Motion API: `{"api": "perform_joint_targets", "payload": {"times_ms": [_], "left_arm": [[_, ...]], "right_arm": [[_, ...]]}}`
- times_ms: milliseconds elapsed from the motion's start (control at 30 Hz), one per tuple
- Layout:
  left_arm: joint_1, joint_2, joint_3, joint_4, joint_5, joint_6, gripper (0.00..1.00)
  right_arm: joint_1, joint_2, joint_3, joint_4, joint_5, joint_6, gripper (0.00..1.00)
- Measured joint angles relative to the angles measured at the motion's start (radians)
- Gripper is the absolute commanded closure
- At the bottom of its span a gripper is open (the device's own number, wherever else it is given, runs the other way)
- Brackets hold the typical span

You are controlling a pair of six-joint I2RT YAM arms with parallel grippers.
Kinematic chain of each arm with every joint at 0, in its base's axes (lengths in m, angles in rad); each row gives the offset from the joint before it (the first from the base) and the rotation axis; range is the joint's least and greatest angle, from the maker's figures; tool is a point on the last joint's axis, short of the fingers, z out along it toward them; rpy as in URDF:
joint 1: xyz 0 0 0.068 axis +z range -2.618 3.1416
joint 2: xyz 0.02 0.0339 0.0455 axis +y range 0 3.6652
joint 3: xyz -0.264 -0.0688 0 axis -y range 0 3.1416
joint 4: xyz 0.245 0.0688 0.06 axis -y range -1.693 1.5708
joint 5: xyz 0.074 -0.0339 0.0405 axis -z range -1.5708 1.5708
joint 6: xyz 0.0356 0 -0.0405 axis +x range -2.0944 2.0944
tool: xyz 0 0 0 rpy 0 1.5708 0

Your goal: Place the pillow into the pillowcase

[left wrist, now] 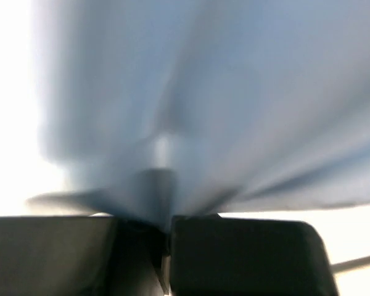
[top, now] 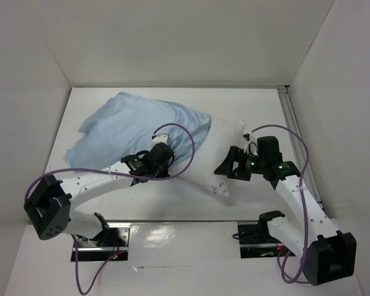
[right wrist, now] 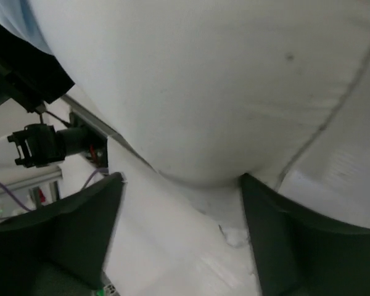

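Pillow (top: 222, 157): one, lying against pillowcase
Pillowcase (top: 135, 123): one, lying wrinkled
Left gripper (left wrist: 166, 225): pinching pillowcase
Right gripper (right wrist: 180, 185): gaping wide, facing pillow

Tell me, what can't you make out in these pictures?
- Top view: how deep the pillow sits; the pillowcase covers it.
- Left wrist view: the pillowcase above the left hand is blurred, so its opening is unreadable.
- Right wrist view: the pillow fills the upper part of the frame, cut off by the edges.
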Motion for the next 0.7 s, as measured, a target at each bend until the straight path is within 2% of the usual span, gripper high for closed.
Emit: {"api": "perform_joint_targets", "payload": {"times_ms": [33, 67, 100, 133, 233, 300, 567, 700], "left_arm": [[-0.006, 0.000, 0.017, -0.015, 0.000, 0.002, 1.00], [-0.014, 0.002, 0.042, -0.035, 0.000, 0.004, 1.00], [-0.023, 0.005, 0.068, -0.053, -0.001, 0.009, 1.00], [-0.032, 0.006, 0.097, -0.074, -0.003, 0.021, 1.00], [-0.063, 0.013, 0.177, -0.145, -0.011, 0.035, 1.00], [-0.080, 0.014, 0.223, -0.183, -0.022, 0.053, 1.00], [-0.095, -0.004, 0.321, -0.283, 0.014, 0.092, 1.00], [-0.099, 0.028, 0.511, -0.346, 0.135, 0.145, 1.00]], "right_arm": [[0.035, 0.005, -0.027, 0.046, -0.009, 0.030, 0.39], [0.076, 0.017, -0.048, 0.093, 0.001, 0.062, 0.73], [0.116, 0.040, -0.055, 0.128, 0.020, 0.084, 0.95], [0.161, 0.079, -0.052, 0.170, 0.046, 0.111, 1.00], [0.218, 0.214, 0.018, 0.199, 0.102, 0.151, 1.00], [0.213, 0.282, 0.074, 0.218, 0.129, 0.164, 1.00], [0.014, 0.327, 0.217, 0.344, 0.150, 0.209, 1.00], [-0.005, 0.364, 0.261, 0.431, 0.142, 0.234, 1.00]]}}
